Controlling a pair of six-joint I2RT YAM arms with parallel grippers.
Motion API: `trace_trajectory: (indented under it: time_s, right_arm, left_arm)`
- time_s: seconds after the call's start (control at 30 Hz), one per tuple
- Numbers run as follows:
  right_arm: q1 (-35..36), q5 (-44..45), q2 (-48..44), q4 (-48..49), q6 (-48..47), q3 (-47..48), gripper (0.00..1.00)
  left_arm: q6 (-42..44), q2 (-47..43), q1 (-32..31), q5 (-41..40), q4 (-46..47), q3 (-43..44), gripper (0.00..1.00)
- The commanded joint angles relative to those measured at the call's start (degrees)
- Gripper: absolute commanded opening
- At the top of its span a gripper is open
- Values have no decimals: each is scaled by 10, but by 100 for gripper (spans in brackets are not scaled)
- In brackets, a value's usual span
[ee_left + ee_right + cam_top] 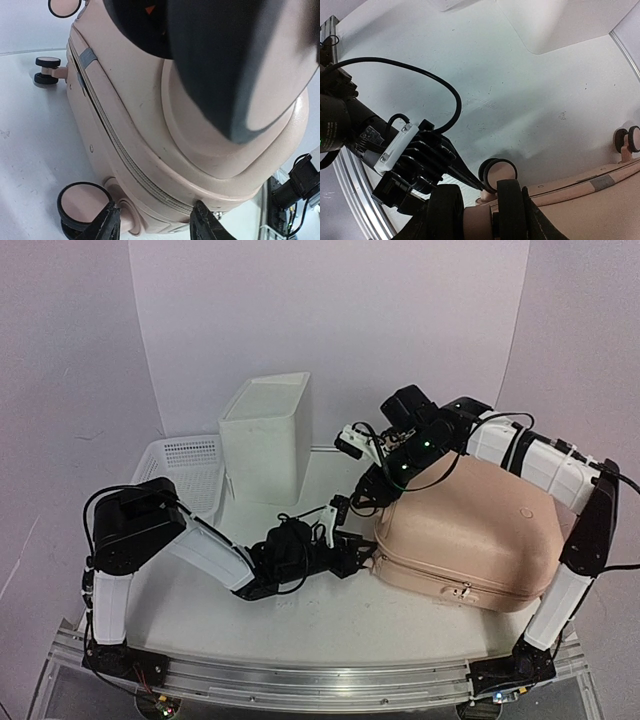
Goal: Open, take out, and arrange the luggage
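Note:
The peach-pink luggage (470, 530) lies flat and zipped shut on the right half of the table. It also shows in the left wrist view (135, 115) and the right wrist view (580, 200). My left gripper (355, 545) is open. Its fingers (107, 222) straddle the near left corner of the luggage, beside a caster wheel (82, 200). My right gripper (372, 498) sits at the near left corner, and its fingers (512, 210) are closed on a peach caster part of the luggage (479, 220). Another wheel (497, 175) stands just beyond, touched by the left gripper's fingertip.
A tall white plastic box (265, 435) stands at the back centre. A white mesh basket (185, 465) lies to its left. An aluminium rail (300, 680) runs along the near edge. White walls enclose the back and sides.

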Motion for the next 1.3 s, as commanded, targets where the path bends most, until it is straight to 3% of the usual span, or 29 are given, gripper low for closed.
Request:
trace_trajectory:
  time_s: [0.0,0.17,0.37,0.7,0.83,0.9,1.27]
  right_arm:
    - [12,-28,-13,100,106,49,0]
    - [12,-20,-30,102,65,9,0]
    - [10,24,-43,110,22,-32,0]
    - [10,-8,-37,121,45,-23,0]
    - [10,-16,-34,120,49,-14,0]
    - [11,-18,-36,121,50,-11,0]
    - [10,-21,-34,123,58,-7,0]
  left_arm:
    - [120,16,-31,86,109,-43,45]
    - [140,19,-31,123,161,-65,63]
    - [144,48,-31,72,214,-67,70]
    - [156,77,-26,-55,202,-31,50]
    - [136,79,-28,-63,192,-21,59]
    - [135,81,-29,-67,179,-14,57]
    - [139,85,-52,-114,94,45,34]
